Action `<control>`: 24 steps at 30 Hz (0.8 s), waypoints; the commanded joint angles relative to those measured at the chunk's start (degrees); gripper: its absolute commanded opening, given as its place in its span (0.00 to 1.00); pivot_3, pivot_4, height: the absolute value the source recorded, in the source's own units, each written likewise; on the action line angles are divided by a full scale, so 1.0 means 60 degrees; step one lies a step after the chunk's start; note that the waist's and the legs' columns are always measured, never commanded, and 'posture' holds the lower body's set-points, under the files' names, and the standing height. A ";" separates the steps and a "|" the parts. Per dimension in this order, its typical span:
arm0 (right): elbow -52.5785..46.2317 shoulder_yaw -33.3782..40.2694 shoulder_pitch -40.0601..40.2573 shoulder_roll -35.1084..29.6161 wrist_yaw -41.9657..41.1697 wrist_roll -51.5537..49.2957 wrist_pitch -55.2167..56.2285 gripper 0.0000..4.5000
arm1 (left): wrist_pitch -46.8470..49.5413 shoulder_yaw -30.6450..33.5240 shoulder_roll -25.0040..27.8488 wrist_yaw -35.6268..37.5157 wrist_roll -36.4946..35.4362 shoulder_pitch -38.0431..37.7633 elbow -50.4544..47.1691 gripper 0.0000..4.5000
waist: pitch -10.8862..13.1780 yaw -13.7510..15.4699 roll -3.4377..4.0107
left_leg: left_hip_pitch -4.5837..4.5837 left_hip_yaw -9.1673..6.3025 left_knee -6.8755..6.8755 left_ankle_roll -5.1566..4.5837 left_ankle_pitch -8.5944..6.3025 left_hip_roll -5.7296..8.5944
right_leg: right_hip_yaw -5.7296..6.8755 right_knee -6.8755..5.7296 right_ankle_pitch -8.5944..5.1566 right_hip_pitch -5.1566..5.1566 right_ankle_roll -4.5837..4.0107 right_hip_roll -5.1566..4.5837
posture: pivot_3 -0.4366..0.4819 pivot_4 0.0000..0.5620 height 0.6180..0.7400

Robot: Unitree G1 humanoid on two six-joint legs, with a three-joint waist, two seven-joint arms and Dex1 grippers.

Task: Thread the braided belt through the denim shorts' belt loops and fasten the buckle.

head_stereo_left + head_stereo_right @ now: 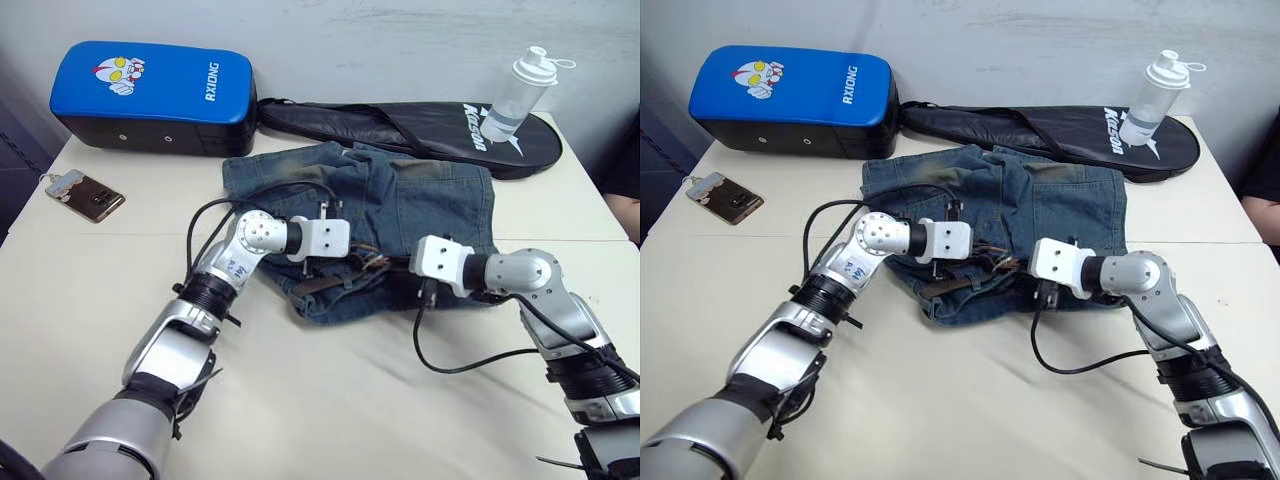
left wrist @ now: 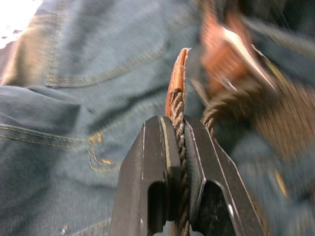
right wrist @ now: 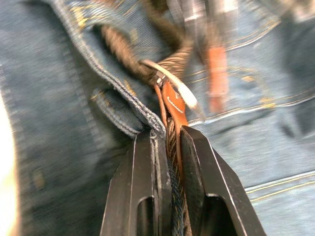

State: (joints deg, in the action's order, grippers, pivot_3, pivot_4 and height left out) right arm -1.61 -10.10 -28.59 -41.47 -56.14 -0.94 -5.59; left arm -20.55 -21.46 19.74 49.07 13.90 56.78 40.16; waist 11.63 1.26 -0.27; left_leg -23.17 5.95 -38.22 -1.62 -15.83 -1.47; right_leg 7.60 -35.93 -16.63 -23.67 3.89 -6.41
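Shorts: the denim shorts lie across the middle of the table, legs toward the far edge, waistband toward the near edge.

Belt: the braided belt runs along that waistband, its long axis roughly parallel to the table's near edge, bunched at the front opening between the two arms.

Left claw: the left gripper is clamped on the belt's free end, and the tan leather tip sticks out beyond the fingertips, pointing across toward the buckle side.

Right claw: the right gripper is pinched on the belt just behind the buckle, with a fold of waistband denim caught against one finger.

Key relation: tip and buckle face each other along the belt's own line, close together but apart as far as I can tell; the silver frame sits just past the tip in the left wrist view.

Nearer arm: both are in tight, and the left holds the end that has to travel.

Step in hand: looks like the fastening stage, since the belt already hugs the waistband; how many belt loops it passes through is hidden by folds.

Next move needs: the tip fed straight through the frame, right arm holding the buckle steady.

Risk: the tip could slide beside the frame.
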 commanded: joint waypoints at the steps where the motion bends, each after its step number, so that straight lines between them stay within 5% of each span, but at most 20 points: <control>1: -0.0198 0.0569 -0.0351 0.0131 0.0466 -0.0167 -0.0144 0.02 | -0.0449 -0.0020 0.0048 0.0170 0.0112 0.0522 0.0507 0.00 | 0.0000 0.0003 0.0000 | -0.0001 0.0001 0.0000 -0.0002 -0.0002 0.0000 | -0.0001 -0.0004 0.0000 0.0000 0.0000 0.0000 | 0.48 0.27 1.00; 24: -0.0332 0.0400 -0.0519 0.0322 0.0561 0.0033 -0.0611 0.02 | -0.0406 0.0277 -0.0937 0.0270 -0.0218 0.0437 0.0472 0.00 | 0.0000 0.0003 -0.0001 | -0.0003 0.0007 -0.0007 -0.0009 -0.0003 0.0002 | -0.0005 -0.0012 0.0003 0.0000 0.0005 0.0008 | 0.48 0.27 1.00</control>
State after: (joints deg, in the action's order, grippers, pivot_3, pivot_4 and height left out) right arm -2.08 -8.91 -29.35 -39.91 -54.21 -0.69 -9.40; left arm -21.91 -19.56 15.87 49.75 14.06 59.67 45.82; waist 11.63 1.28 -0.27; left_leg -23.19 6.00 -38.26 -1.67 -15.85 -1.46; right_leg 7.56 -36.00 -16.61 -23.67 3.92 -6.37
